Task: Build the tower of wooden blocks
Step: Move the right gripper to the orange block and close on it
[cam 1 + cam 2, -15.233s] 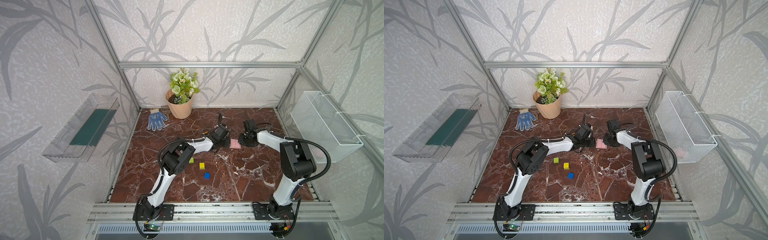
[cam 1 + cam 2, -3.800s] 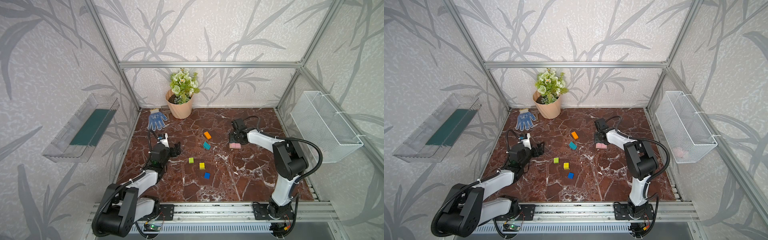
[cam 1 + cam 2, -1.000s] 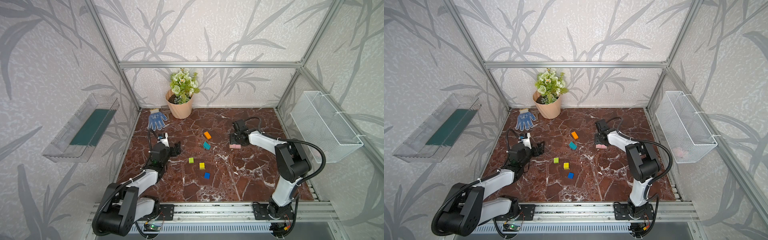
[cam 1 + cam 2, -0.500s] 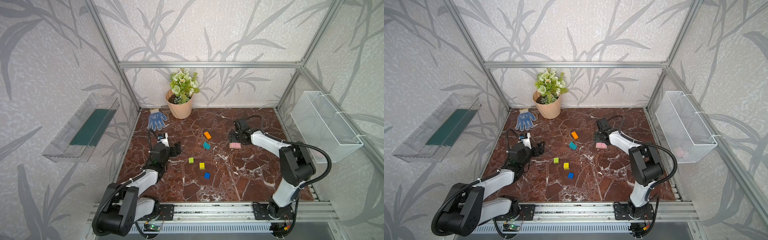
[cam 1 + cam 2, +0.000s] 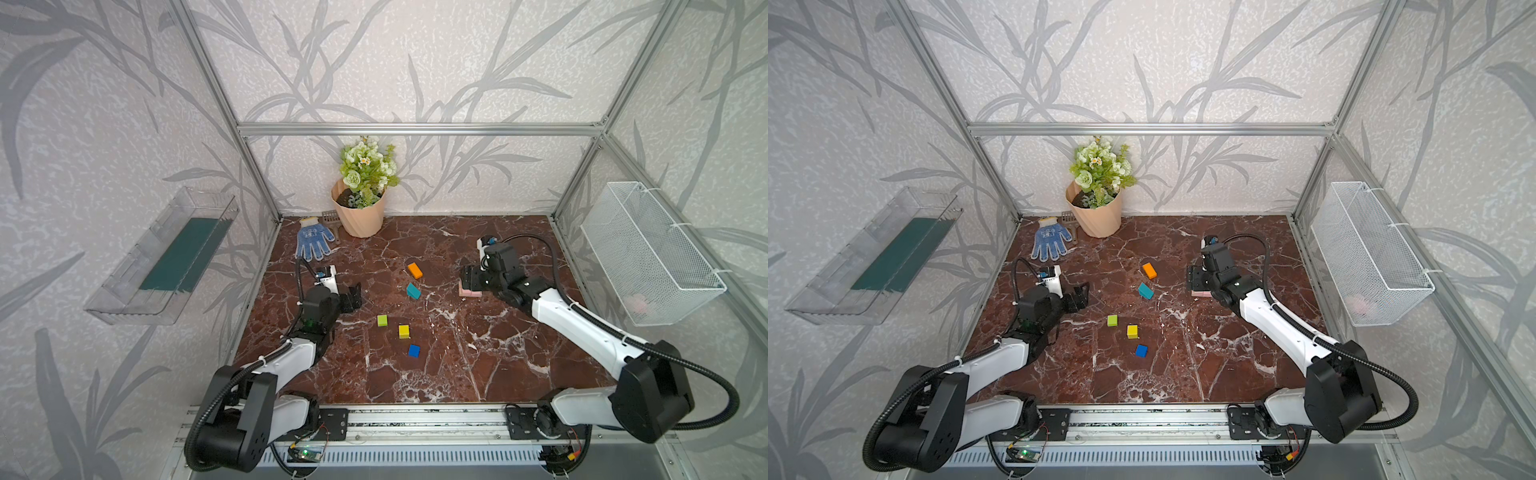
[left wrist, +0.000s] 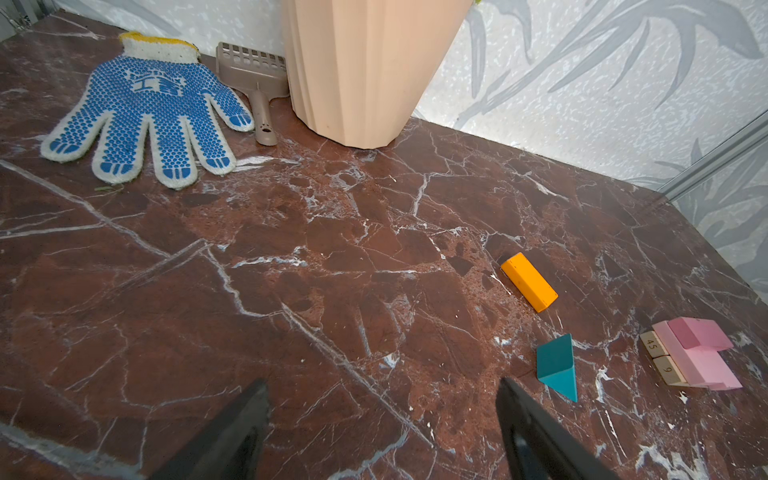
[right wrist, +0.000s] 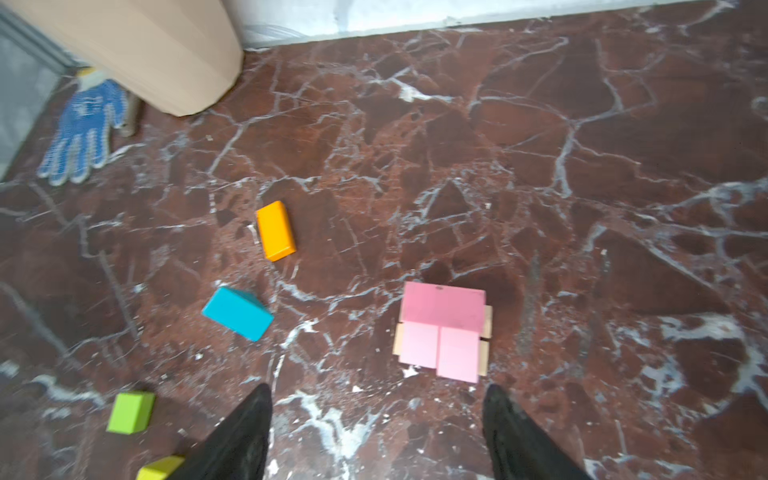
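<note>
The tower is a low stack: plain-wood bars under two pink bars, with a darker pink block across the top; it also shows in the left wrist view and in both top views. My right gripper hangs open just above and short of the stack, with nothing between its fingers. Loose wood blocks lie mid-floor: orange bar, teal wedge, lime cube, yellow cube, blue cube. My left gripper rests open and empty at the left.
A peach flower pot, a blue dotted glove and a small beige scoop sit at the back left. A wire basket hangs on the right wall. A clear tray hangs on the left wall.
My right gripper has opened wider and drawn back and up from the pink stack, leaving the top pink block on it. The left arm has drawn back to the left.
</note>
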